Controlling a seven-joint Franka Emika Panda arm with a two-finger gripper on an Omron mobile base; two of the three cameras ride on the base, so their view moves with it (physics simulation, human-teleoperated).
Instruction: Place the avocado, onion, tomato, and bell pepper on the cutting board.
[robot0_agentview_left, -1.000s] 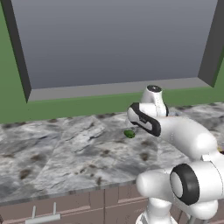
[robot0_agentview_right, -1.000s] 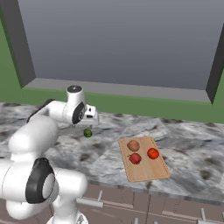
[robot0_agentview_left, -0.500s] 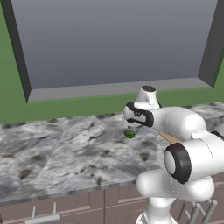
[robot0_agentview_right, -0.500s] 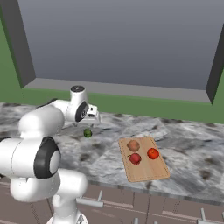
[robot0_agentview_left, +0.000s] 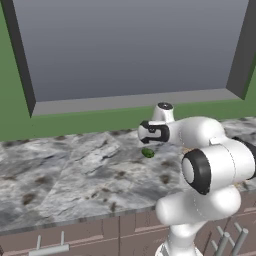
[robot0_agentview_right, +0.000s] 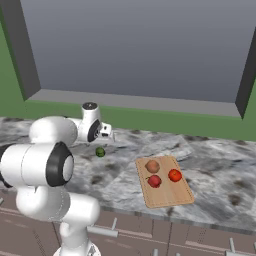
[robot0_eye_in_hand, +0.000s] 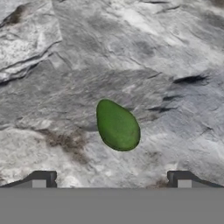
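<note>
The dark green avocado (robot0_eye_in_hand: 117, 126) lies on the grey marble counter, also seen as a small green oval (robot0_agentview_left: 148, 153) (robot0_agentview_right: 100, 152). My gripper (robot0_eye_in_hand: 111, 179) hangs directly above it, open, with the avocado centred ahead of its spread fingertips (robot0_eye_in_hand: 42, 178). In the base views the hand (robot0_agentview_left: 151, 133) (robot0_agentview_right: 103, 131) sits just over the avocado. To the right, the tan cutting board (robot0_agentview_right: 172, 196) holds the brownish onion (robot0_agentview_right: 152, 166), the deeper red bell pepper (robot0_agentview_right: 154, 181) and the bright orange-red tomato (robot0_agentview_right: 175, 175).
The marble counter (robot0_agentview_left: 75, 175) runs under a wide window with a grey sill (robot0_agentview_right: 140, 102) and green wall behind. Cabinet drawers with handles (robot0_agentview_right: 100, 231) line the counter's front. My own white arm bulks in the foreground of both base views.
The arm's elbow has swung up while the hand stays over the avocado. The vegetables on the board have not moved.
</note>
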